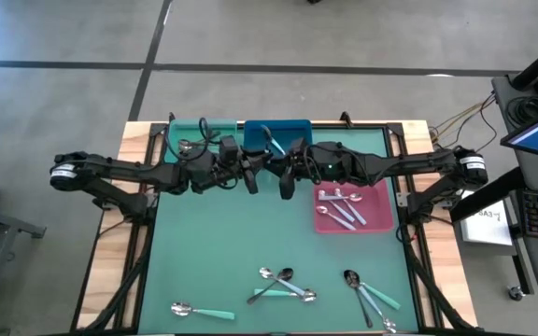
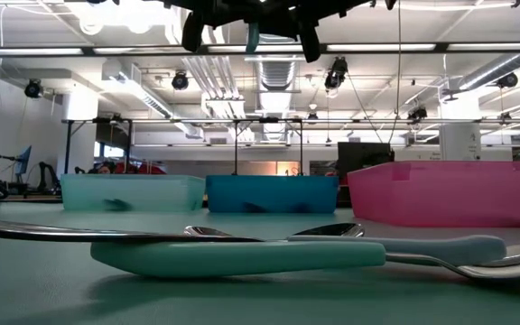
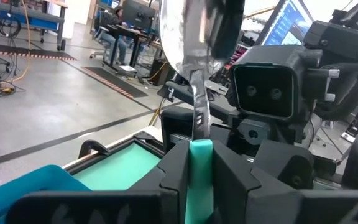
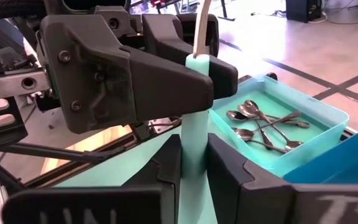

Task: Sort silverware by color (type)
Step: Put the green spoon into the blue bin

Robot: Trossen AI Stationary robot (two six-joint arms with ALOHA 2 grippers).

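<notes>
Turquoise-handled spoon (image 4: pixel 194 121) is pinched by both grippers at once, mid-air at table centre, just in front of the blue bin (image 1: pixel 288 131). Left gripper (image 3: pixel 197 165) clamps the handle near the metal neck, right gripper (image 4: pixel 191 158) clamps lower on the handle. Long axis runs upright between them, bowl up. Teal bin (image 4: pixel 303 140) already holds dark spoons; pink bin (image 1: pixel 376 219) sits just right. Loose spoons (image 1: pixel 283 285) lie mostly crossed near the front edge.

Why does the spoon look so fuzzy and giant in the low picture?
Low view: the turquoise-handled spoon lies right at the lens, so it blurs, while the pink bin behind is sharper. Left wrist view: the held spoon's bowl smears with glare.
</notes>
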